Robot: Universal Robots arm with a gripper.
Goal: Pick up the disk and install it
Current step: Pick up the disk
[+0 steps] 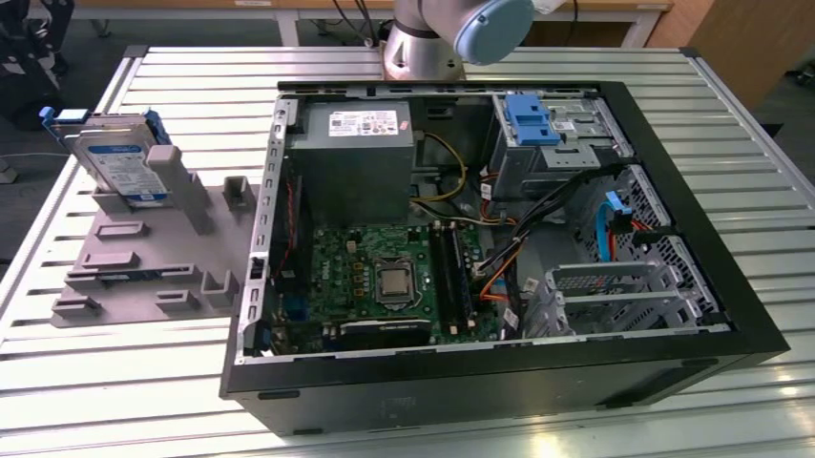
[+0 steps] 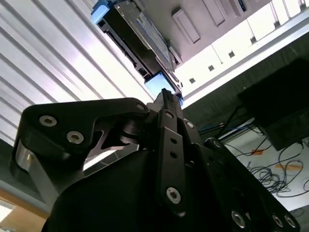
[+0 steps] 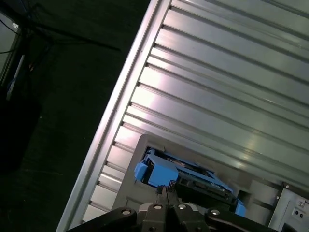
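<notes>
The disk [image 1: 121,157] is a silver drive with a white-and-blue label, clipped in a blue frame. It stands tilted on edge in a grey holder [image 1: 140,253] at the exterior view's left, beside the open computer case [image 1: 497,372]. Both wrist views look down past the black gripper at the disk [image 2: 145,36] [image 3: 183,176] on its holder. The gripper [image 2: 166,94] [image 3: 165,191] hangs well above the disk, apart from it. Its two fingers are pressed together with nothing between them. The arm's base [image 1: 433,38] stands at the back of the table.
The case lies open with a big grey power-supply box [image 1: 350,153], a green motherboard [image 1: 382,277], loose cables, and a drive bay holding a blue bracket [image 1: 532,119]. Everything rests on a slatted metal table [image 1: 191,67], whose edge drops to a dark floor.
</notes>
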